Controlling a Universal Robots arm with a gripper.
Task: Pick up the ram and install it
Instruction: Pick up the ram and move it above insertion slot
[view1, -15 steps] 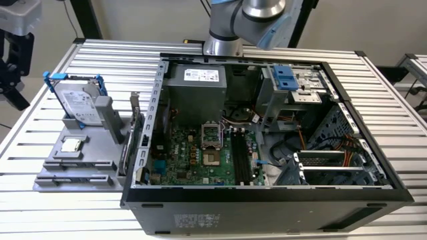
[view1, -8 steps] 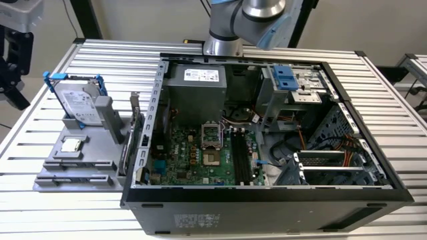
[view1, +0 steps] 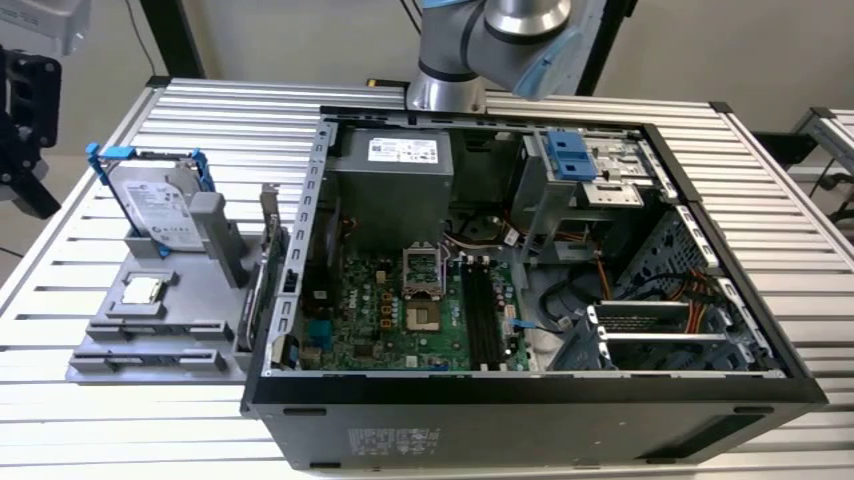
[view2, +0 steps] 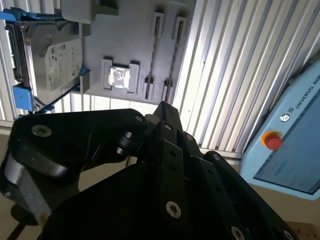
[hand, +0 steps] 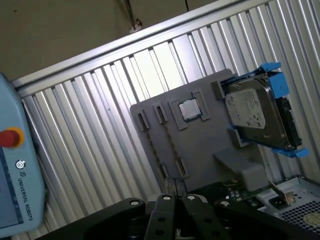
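Ribbed metal table (view1: 67, 420), pale wall (view1: 294, 40)

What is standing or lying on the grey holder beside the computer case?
On the grey holder: a hard drive in blue brackets, standing upright, and a square chip lying in a recess. Whether its narrow slots hold anything cannot be told.

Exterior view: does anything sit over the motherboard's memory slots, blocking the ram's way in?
Nothing visible does. The memory slots lie uncovered in the open case; the drive cage stands beside them, toward the exterior view's right.
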